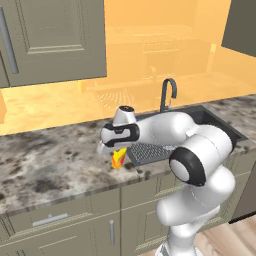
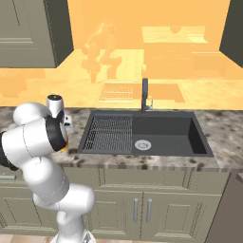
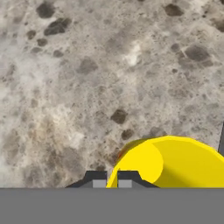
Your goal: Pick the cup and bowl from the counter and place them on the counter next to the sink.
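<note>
The gripper (image 3: 112, 177) has its two dark fingers (image 3: 96, 178) pinched close together on the rim of the little yellow cup (image 3: 175, 162), so the robot is holding the cup. In the hand view the cup sits at about 5 o'clock, with its open mouth showing and the speckled counter (image 3: 87, 78) under it.

In the left base view the cup (image 1: 118, 157) hangs just under the white hand, with its red-orange mark showing. It is just over the counter (image 1: 50, 160), right beside the near left corner of the dark sink (image 1: 210, 122), at about 9 o'clock from the sink's ribbed drainboard (image 1: 147, 151). Whether the cup touches the counter cannot be told.

In the right base view the arm hides most of the cup, left of the sink (image 2: 166, 135) and its faucet (image 2: 144, 95)
</note>
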You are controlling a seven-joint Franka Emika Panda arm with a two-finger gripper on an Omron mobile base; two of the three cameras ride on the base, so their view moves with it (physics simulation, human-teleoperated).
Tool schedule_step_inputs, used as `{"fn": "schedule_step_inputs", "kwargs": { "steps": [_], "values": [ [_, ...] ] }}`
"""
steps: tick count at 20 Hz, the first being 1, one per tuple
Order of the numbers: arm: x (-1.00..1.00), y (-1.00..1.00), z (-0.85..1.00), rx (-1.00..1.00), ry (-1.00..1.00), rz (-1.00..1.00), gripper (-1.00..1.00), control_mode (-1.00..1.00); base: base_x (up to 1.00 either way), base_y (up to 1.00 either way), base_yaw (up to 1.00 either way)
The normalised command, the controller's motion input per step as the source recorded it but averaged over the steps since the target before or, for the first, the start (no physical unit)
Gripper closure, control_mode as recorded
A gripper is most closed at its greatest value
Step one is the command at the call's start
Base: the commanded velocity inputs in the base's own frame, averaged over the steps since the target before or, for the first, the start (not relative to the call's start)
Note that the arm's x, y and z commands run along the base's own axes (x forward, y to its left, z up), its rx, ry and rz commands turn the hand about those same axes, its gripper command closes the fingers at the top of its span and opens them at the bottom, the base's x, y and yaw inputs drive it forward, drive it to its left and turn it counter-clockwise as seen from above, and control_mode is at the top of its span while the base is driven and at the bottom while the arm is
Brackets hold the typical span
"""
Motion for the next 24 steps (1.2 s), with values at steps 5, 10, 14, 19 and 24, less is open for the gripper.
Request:
{"fn": "schedule_step_inputs", "kwargs": {
  "steps": [5,10,14,19,24],
  "values": [
    [0.00,0.00,-0.20,0.00,0.00,0.00,1.00,-1.00,0.00,0.00,0.00],
    [0.00,0.00,-0.16,0.00,0.00,0.00,1.00,-1.00,0.00,0.00,0.00],
    [0.00,0.00,-0.05,0.00,0.00,0.00,1.00,-1.00,0.00,0.00,0.00],
    [0.00,0.00,0.00,0.00,0.00,0.00,-1.00,-1.00,0.00,0.00,0.00],
    [0.00,0.00,0.00,0.00,0.00,0.00,-1.00,-1.00,0.00,0.00,0.00]
  ]
}}
